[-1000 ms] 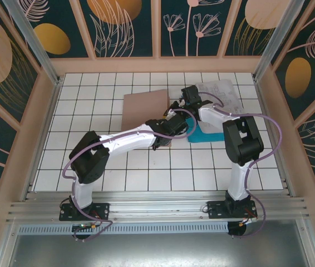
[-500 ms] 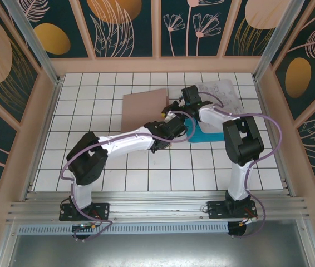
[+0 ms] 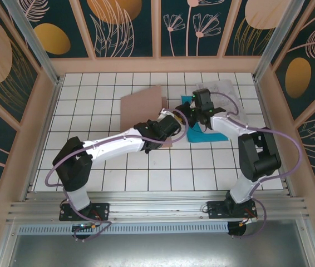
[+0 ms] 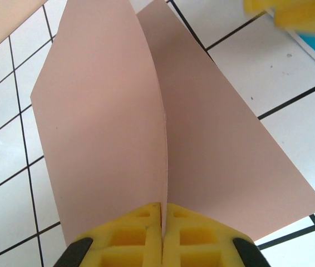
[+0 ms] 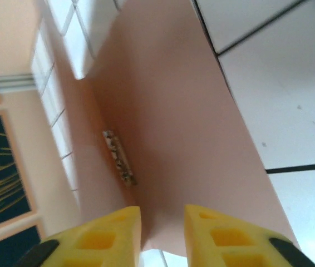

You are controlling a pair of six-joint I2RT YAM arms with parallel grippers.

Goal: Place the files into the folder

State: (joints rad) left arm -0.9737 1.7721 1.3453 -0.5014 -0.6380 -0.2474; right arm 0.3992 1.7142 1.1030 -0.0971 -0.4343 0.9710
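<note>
Got the folder [image 3: 141, 107] propped open, files not in yet.

Pinching its top flap [image 4: 102, 128] hard in the left jaws, shut right on the edge, so it tents up off the bottom leaf [image 4: 224, 150] and leaves a gap for paper. Parked mid-surface [image 3: 79, 100], toward the far side. Keeping the right jaws slightly parted at the opening, gripping nothing by the look of it. Leaves the cyan sheet [image 3: 201, 135] just beside on the right, printed white sheets [image 3: 227, 92] beyond, partly under the right arm [image 3: 224, 123]. Probably easiest fed in from that side, with the left arm [image 3: 118, 144] blocking the near edge.

One folder [image 3: 141, 108] and one cyan-blue sheet [image 3: 199, 136] are showing. White printed sheets [image 3: 227, 88] are overlapping, their count unclear. Two grippers are working: left gripper [image 4: 162, 222], right gripper [image 5: 163, 228].
</note>
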